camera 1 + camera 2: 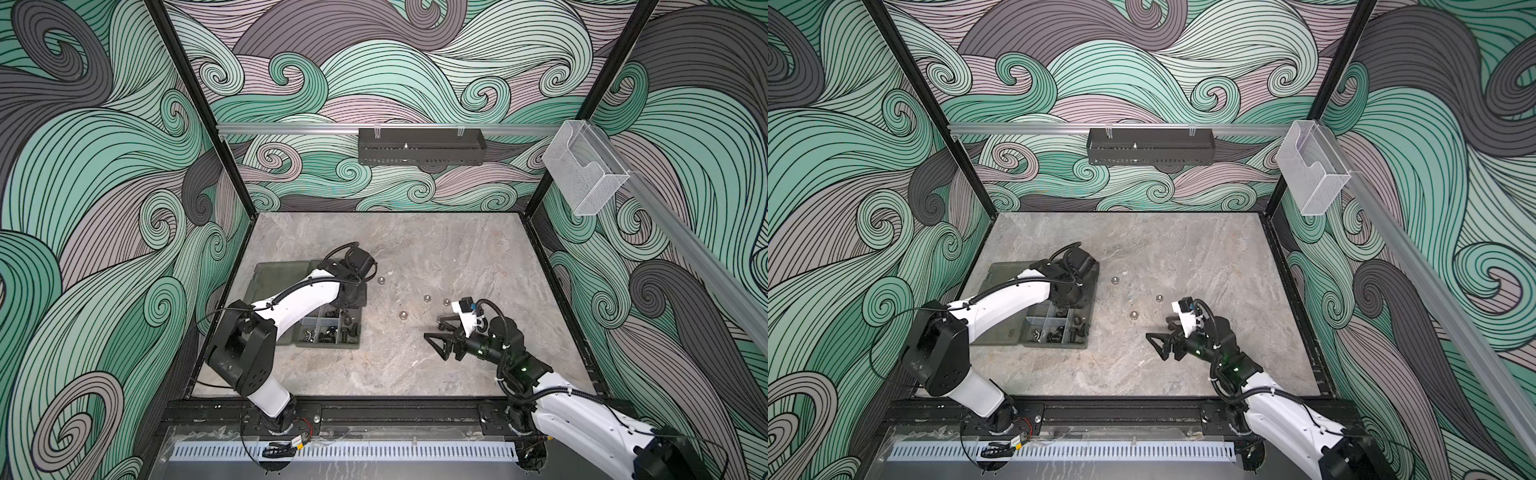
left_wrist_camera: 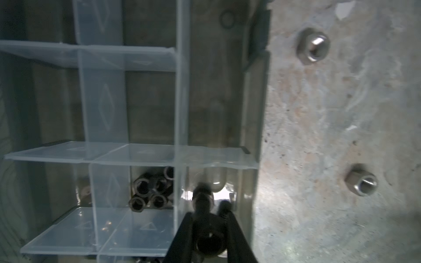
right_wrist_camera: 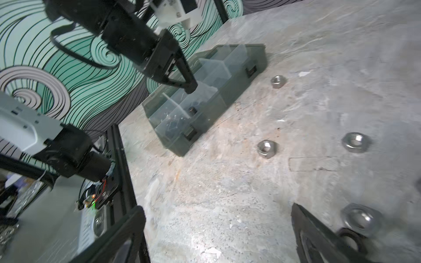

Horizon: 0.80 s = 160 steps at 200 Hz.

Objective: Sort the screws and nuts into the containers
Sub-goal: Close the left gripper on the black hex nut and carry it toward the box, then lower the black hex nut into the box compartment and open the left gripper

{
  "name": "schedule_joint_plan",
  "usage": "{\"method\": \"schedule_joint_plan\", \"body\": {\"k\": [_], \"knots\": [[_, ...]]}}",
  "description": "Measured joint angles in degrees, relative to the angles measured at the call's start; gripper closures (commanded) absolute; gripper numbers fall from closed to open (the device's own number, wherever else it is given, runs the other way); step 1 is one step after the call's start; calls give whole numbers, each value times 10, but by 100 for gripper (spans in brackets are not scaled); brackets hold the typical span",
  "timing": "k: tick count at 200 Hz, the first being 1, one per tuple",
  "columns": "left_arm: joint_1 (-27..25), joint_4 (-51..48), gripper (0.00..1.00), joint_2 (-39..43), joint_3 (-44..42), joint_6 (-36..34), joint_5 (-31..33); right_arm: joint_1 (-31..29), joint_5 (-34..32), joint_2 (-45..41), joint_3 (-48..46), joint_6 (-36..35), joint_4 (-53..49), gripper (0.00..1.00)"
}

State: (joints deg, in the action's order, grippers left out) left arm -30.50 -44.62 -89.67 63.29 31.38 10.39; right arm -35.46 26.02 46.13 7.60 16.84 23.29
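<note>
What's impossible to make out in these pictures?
- Left wrist view: the dark piece at the left gripper is blurred; whether the jaws grip it is unclear.
- Both top views: the left arm covers much of the organizer box; contents too small to identify.
- Right wrist view: the right gripper half hides a black ring.
</note>
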Motion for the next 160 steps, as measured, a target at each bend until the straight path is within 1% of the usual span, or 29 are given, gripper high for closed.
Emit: {"method": "schedule_joint_plan", "body": {"k": [41, 70, 123, 160], "knots": [[39, -7, 76, 32, -31, -5, 14, -19, 2, 12, 1, -21, 17, 1], [58, -8, 75, 30, -42, -12, 16, -20, -1, 11, 1, -30, 19, 0], [76, -2, 74, 9, -44, -21, 16, -20, -1, 11, 1, -33, 20, 0], [79, -2, 70, 0, -44, -25, 16, -20, -1, 11, 1, -33, 23, 0]]}}
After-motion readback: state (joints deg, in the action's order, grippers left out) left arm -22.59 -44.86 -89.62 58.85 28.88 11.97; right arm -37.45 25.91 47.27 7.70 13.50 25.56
